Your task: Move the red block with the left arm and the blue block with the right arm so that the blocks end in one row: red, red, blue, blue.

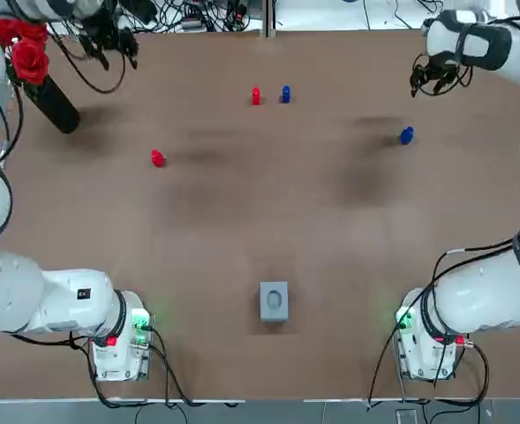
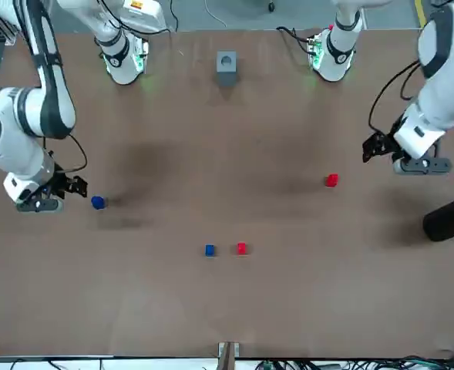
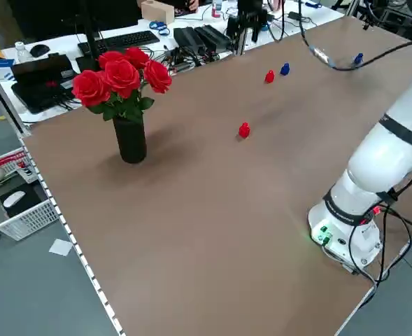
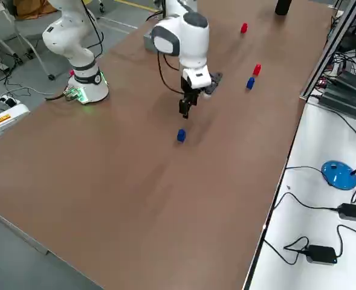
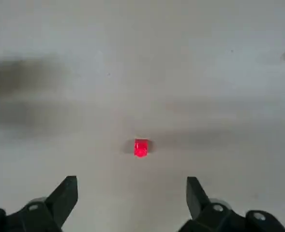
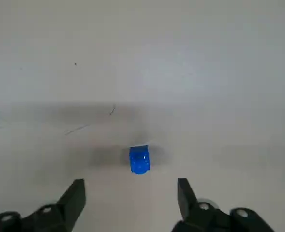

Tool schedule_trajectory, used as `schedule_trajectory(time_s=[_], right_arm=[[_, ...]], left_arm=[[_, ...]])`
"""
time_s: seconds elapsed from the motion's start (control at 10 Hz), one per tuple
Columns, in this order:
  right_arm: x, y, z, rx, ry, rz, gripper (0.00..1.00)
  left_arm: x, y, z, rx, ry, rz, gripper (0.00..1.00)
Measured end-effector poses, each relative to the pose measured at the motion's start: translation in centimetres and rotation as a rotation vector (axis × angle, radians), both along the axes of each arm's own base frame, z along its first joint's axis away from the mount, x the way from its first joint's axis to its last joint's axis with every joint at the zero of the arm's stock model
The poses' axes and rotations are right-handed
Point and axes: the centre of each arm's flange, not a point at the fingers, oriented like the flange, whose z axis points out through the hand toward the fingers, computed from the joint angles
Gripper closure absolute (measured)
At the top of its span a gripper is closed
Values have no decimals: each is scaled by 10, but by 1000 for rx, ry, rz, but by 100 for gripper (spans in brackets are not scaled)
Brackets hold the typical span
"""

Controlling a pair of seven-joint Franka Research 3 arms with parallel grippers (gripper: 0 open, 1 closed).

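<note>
1. Left arm (image 1: 39,300): base (image 1: 118,340) sits at the robot's near left with its indicator lit green. The links reach forward along the left edge towards the far side.
2. Left gripper (image 5: 131,180): at the far left, pointing downward and held off the surface. Its fingers (image 5: 65,195) are spread wide with nothing between them.
3. Right arm (image 1: 493,287): base (image 1: 427,340) sits at the near right (indicator also green). The links reach forward along the right edge, mirroring the left arm.
4. Right gripper (image 6: 130,181): at the far right, pointing downward and held off the surface. Its fingers (image 6: 74,195) are spread wide and hold nothing.
</note>
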Motion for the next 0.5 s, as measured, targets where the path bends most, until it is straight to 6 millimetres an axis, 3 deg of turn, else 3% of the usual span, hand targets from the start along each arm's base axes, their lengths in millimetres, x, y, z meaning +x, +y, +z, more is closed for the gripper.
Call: schedule_trajectory(time_s=[0.3,0.5], right_arm=[[2,-6,-56,76,35,-5,16],[1,-16,-82,104,47,14,19]], left_arm=[[-22,0,-75,4,-31,-7,1],[-31,-9,-118,4,-1,-28,1]])
